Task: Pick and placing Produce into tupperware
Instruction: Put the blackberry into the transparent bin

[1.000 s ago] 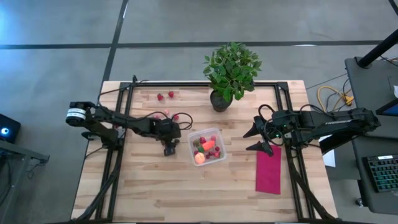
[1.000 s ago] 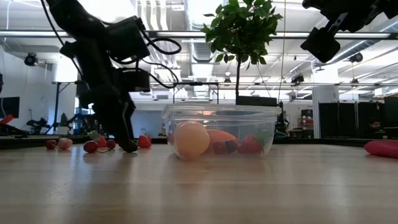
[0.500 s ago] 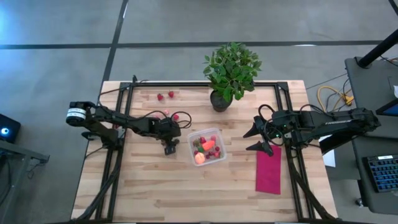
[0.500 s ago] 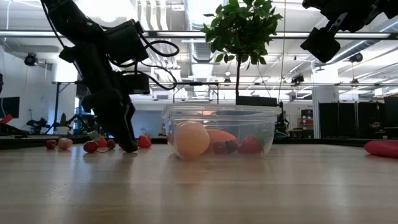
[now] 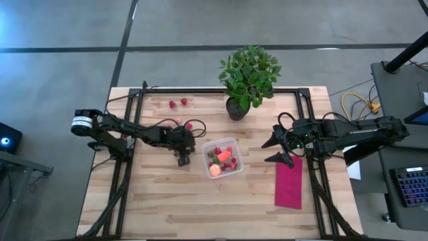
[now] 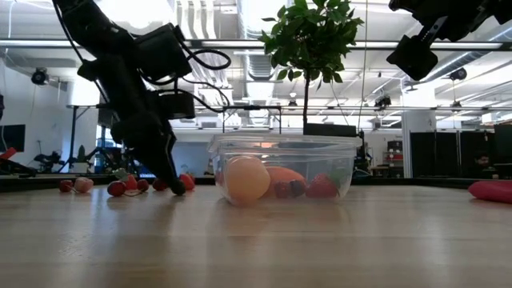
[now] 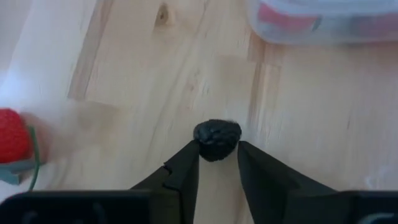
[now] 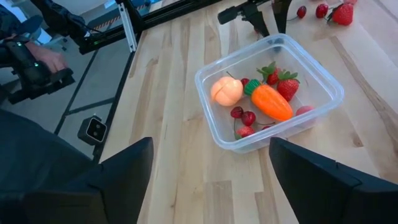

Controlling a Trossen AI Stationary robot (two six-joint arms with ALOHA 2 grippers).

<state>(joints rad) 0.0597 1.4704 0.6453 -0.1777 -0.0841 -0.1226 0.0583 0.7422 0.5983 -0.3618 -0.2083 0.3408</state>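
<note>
The left gripper point(image 7: 217, 163) pinches a small dark berry point(image 7: 217, 139) low beside the tupperware point(image 5: 223, 158), seemingly to load it, while the right gripper point(image 5: 276, 148) waits spread apart.

Clear tupperware point(image 8: 329, 87) on the wooden table point(image 8: 186, 186), holding a round peach-orange fruit point(image 8: 226, 91), an orange carrot point(image 8: 271, 102) and several strawberries point(image 8: 286, 85). The right gripper point(image 8: 208, 171) frames the foreground, fingers point(image 8: 127, 165) spread wide. Beyond, the left gripper point(image 8: 264, 22) points down near loose strawberries point(image 8: 342, 13).
</note>
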